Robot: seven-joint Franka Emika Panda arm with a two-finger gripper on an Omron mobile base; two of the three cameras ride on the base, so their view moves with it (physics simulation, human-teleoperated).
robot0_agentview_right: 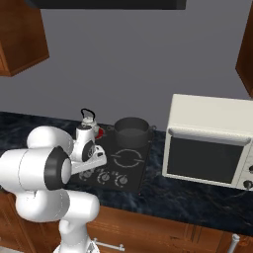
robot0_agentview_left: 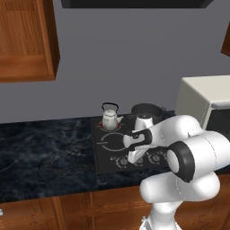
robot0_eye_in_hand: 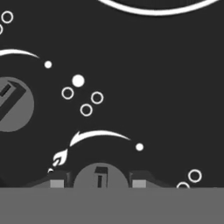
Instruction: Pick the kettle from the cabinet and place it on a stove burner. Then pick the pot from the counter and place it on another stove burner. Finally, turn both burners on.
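Observation:
The silver kettle [robot0_agentview_left: 110, 118] [robot0_agentview_right: 88, 120] stands on the back-left burner of the black cooktop [robot0_agentview_left: 104, 155] [robot0_agentview_right: 143, 165], with a red glow at its base. The dark grey pot [robot0_agentview_left: 146, 110] [robot0_agentview_right: 131, 131] sits on the back-right burner. My gripper [robot0_agentview_left: 131, 156] [robot0_agentview_right: 100, 161] [robot0_eye_in_hand: 98, 179] points down at the row of knobs along the cooktop's front edge. In the hand view its fingertips [robot0_eye_in_hand: 57, 180] flank a round knob [robot0_eye_in_hand: 101, 176] closely, with a thin gap on each side. That knob's pointer stands upright. A neighbouring knob [robot0_eye_in_hand: 11, 104] has its pointer tilted.
A cream toaster oven [robot0_agentview_left: 202, 99] [robot0_agentview_right: 207, 143] stands on the dark marble counter [robot0_agentview_left: 45, 152] [robot0_agentview_right: 197, 197] right of the cooktop. A wooden wall cabinet [robot0_agentview_left: 27, 40] hangs at the upper left. Wooden drawers run below the counter. My own white arm covers the cooktop's right front.

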